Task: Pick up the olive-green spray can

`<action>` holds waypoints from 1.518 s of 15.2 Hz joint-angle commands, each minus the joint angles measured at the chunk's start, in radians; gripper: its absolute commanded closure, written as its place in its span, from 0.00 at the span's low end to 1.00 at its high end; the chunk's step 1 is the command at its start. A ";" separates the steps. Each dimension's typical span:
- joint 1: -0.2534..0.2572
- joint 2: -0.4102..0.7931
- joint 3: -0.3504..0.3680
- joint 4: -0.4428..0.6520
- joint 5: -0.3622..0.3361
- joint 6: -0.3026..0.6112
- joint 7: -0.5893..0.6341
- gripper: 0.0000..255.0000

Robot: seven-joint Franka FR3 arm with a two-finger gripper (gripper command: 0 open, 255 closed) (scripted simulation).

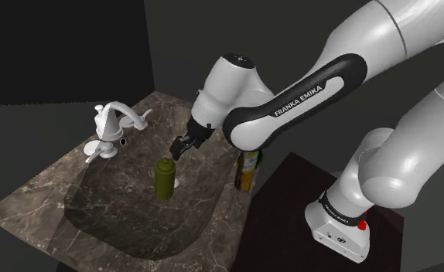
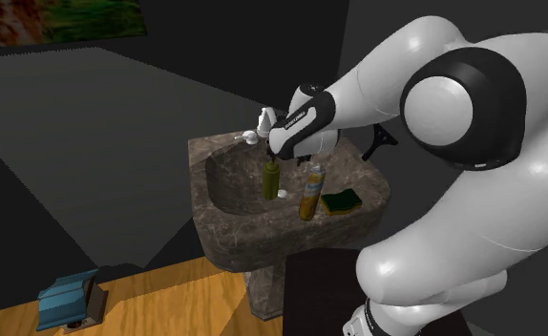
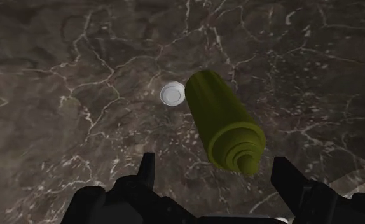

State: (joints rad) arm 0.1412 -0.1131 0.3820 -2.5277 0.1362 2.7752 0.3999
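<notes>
An olive-green spray can (image 1: 165, 177) stands upright in the basin of a dark marble sink (image 1: 54, 178), beside the white drain (image 3: 172, 94). In the second exterior view the can (image 2: 270, 178) sits under the arm's hand. My black gripper (image 1: 179, 148) hovers just above the can's top, a little toward the shoulder view's right. Seen from the wrist, the can (image 3: 226, 129) points up between my gripper's (image 3: 214, 175) open fingers, closer to the finger (image 3: 288, 179) on one side, and neither finger touches it.
A white faucet (image 1: 111, 126) stands at the sink's back edge. A yellow-orange patterned bottle (image 1: 248, 169) stands on the rim near the arm, with a green and yellow sponge (image 2: 340, 201) beside it. A blue box (image 2: 65, 299) lies on the wooden floor.
</notes>
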 commanded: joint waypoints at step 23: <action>0.073 0.311 -0.083 0.128 -0.556 0.223 0.468 1.00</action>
State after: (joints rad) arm 0.2140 0.1969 0.2985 -2.3993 -0.4203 2.9989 0.8679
